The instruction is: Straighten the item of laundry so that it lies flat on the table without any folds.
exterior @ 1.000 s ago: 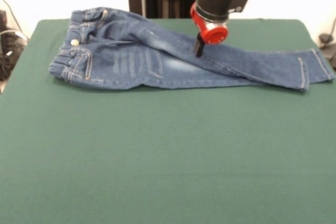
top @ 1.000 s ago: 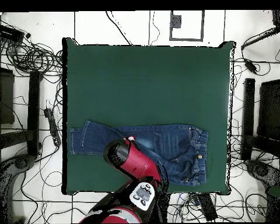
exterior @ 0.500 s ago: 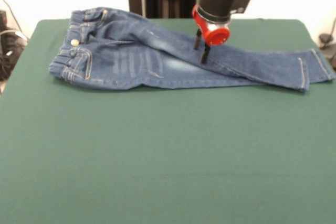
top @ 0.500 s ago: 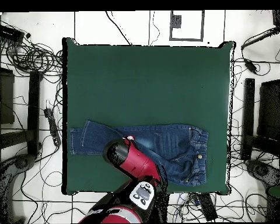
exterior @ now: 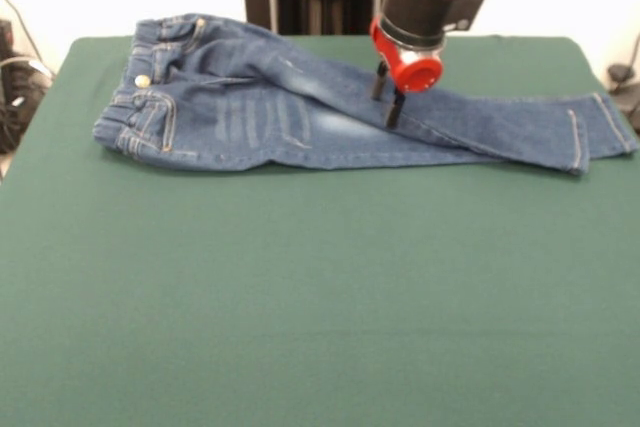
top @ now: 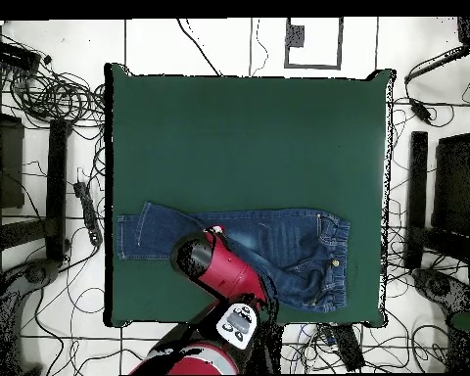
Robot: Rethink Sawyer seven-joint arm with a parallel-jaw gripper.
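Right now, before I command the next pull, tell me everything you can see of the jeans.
The jeans are small, blue denim with orange stitching, faded pale thigh patches, a brass button and a gathered waistband. They lie lengthwise along the robot's side of the table, one leg folded diagonally over the other, so not yet flat. Both cuffs end close together near one table edge. The open gripper stands at the folded leg near the knee, its fingertips at the cloth; contact cannot be confirmed.

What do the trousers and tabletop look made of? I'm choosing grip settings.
The jeans look like blue denim: faded patches, orange stitching, metal-looking button. The table top looks like dark green felt, matte and glare-free, though the exact fabric is uncertain.
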